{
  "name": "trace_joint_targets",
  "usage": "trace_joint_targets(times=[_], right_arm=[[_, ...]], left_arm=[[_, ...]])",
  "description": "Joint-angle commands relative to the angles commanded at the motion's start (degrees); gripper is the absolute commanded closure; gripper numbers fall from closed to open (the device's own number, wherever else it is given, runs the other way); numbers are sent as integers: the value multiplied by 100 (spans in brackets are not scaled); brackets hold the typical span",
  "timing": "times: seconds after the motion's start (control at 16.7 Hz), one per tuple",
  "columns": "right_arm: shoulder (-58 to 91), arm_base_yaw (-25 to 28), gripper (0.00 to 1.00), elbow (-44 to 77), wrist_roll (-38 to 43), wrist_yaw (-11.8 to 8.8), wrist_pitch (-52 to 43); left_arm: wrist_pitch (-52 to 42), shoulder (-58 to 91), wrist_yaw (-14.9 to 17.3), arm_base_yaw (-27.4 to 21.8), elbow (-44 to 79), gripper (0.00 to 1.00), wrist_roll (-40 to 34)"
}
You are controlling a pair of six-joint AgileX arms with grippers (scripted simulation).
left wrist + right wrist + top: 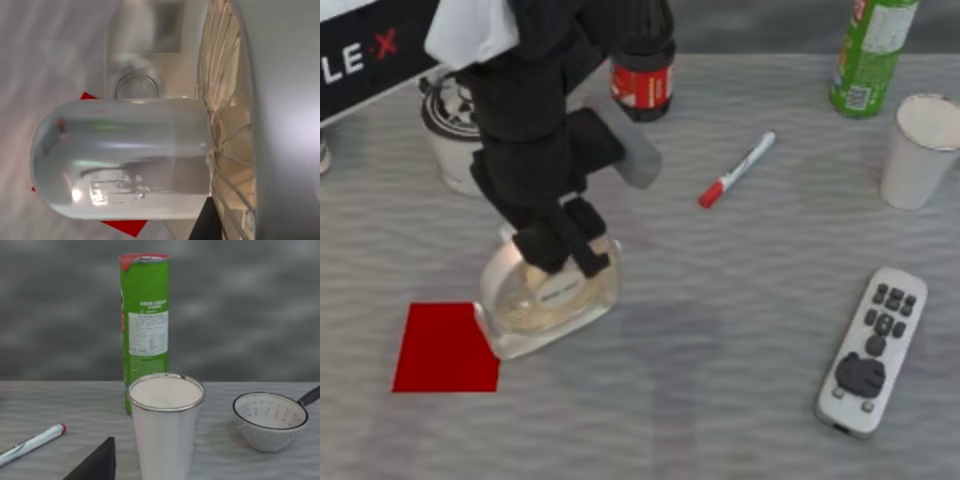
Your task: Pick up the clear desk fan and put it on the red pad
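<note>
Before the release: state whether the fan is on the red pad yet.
Not fully. In the top view the clear desk fan, with the left gripper on it, overlaps only the edge of the red pad; whether it touches down, cannot tell.

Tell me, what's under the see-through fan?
A corner of the red pad shows under the clear desk fan's edge. The left gripper covers the fan's top, hiding the rest beneath.

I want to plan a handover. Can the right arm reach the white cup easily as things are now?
Probably yes. The right wrist view shows the white cup directly ahead of that arm with nothing between them. The left gripper is busy on the clear desk fan at the far side of the table.
</note>
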Motion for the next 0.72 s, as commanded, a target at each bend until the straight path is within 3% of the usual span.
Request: trace_joint_targets(times=[0.72], right_arm=[[0, 0, 0, 0, 0, 0, 0]], left_arm=[[-227, -1150, 107, 1715, -1065, 100, 4549]])
